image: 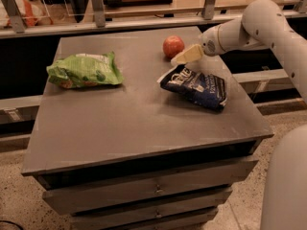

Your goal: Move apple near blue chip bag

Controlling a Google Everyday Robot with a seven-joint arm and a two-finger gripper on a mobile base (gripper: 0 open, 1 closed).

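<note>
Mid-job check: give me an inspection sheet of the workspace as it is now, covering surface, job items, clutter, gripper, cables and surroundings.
Surface: grey cabinet top, with drawers below.
Apple: resting on the top near the far edge, right of centre.
Blue chip bag: lying on the right side, in front of the apple, with a small gap between them.
Clutter: green chip bag lying on the left side.
Gripper: just right of the apple, over the blue chip bag's far end; contact with the apple unclear.
Cables: nothing seen on the top.
Surroundings: railing behind, speckled floor.
</note>
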